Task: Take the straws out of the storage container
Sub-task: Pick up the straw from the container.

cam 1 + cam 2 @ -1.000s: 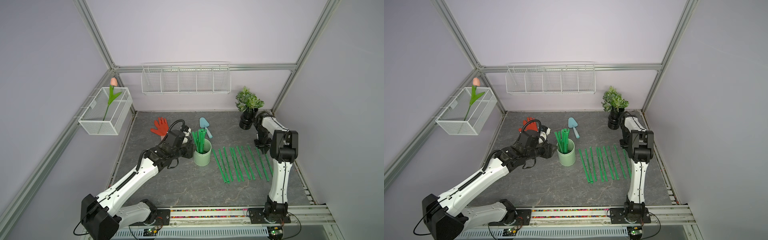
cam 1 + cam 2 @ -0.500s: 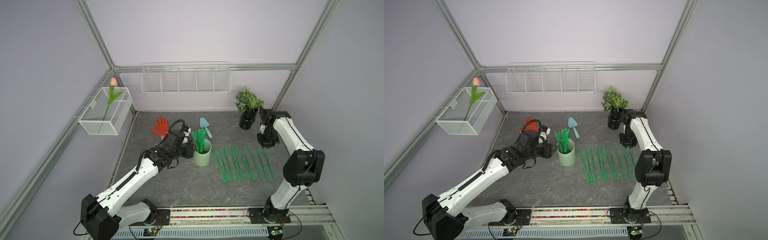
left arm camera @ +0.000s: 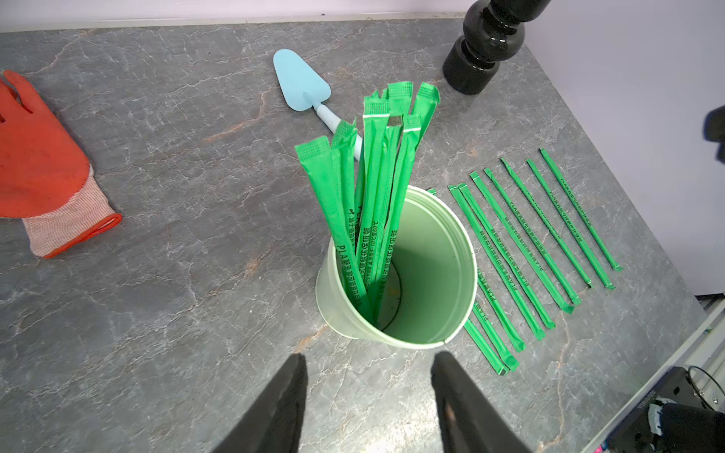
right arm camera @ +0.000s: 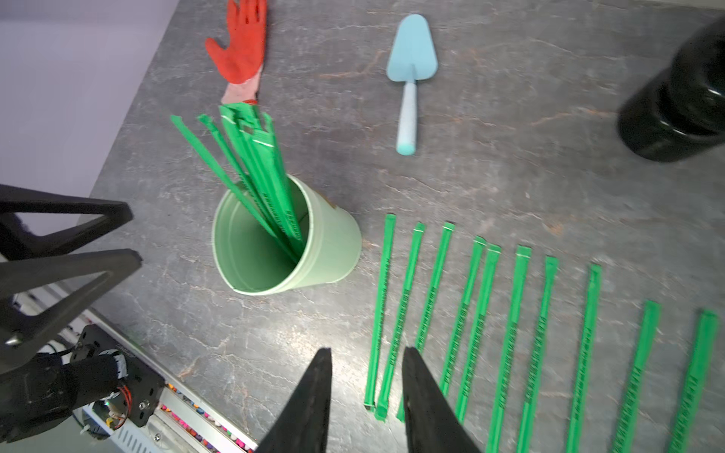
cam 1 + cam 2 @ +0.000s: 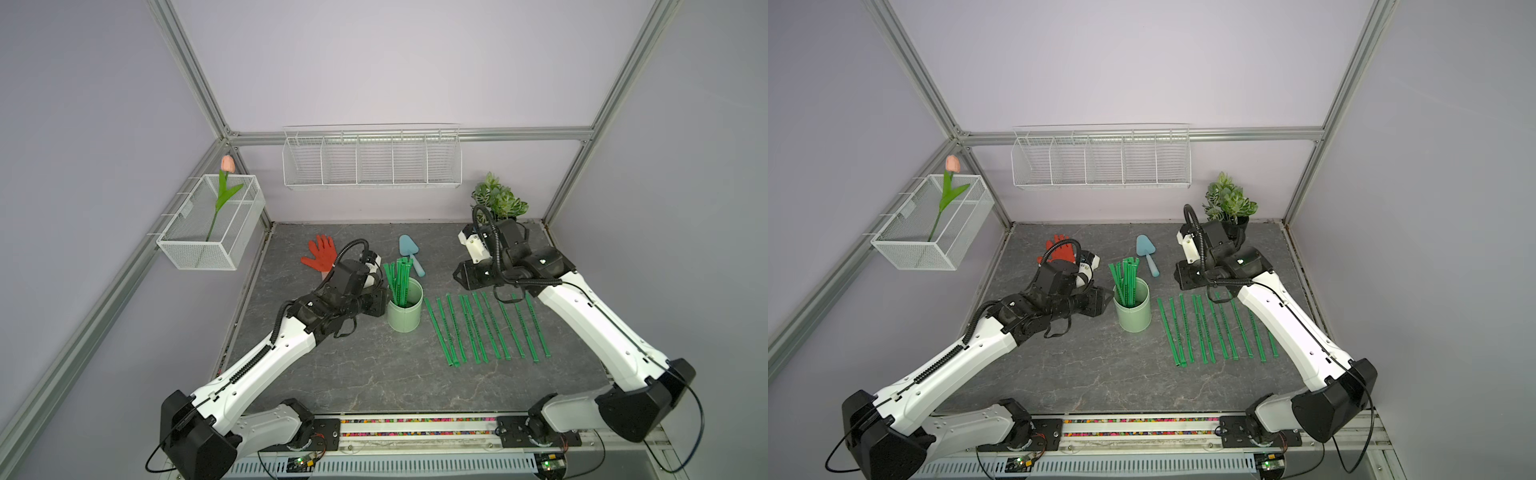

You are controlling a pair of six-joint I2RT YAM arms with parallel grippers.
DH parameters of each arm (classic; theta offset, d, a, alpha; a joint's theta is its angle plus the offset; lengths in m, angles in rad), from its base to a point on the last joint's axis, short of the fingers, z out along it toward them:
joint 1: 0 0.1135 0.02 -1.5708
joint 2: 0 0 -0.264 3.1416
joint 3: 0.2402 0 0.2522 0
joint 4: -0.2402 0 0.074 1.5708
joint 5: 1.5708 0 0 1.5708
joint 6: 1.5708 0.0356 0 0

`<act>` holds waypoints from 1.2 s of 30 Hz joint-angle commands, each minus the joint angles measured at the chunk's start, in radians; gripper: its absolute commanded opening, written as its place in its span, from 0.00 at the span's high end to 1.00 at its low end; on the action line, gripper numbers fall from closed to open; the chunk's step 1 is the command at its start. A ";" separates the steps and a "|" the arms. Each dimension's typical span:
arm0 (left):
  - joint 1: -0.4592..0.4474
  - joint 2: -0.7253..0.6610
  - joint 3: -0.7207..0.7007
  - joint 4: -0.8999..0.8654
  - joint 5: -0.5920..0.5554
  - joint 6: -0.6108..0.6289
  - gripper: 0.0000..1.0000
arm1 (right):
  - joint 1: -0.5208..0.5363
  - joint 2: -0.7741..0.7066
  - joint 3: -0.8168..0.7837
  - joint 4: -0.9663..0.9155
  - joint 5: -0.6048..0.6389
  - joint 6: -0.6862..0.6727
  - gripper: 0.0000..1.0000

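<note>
Straws: slim, bright green, dark-printed

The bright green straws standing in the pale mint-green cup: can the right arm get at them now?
Probably yes. The right gripper hangs open and empty above the laid-out straws, and the standing straws rise well above the cup with nothing between. The left gripper sits at the cup's left side.

We've got a bunch of straws standing in the storage container, a row of straws flat on the table right of it, trowel behind it, glove behind-left, potted plant behind-right.
</note>
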 commanded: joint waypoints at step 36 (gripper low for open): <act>-0.003 -0.021 -0.002 0.000 -0.023 0.004 0.45 | 0.119 0.424 0.175 0.202 -0.100 0.054 0.72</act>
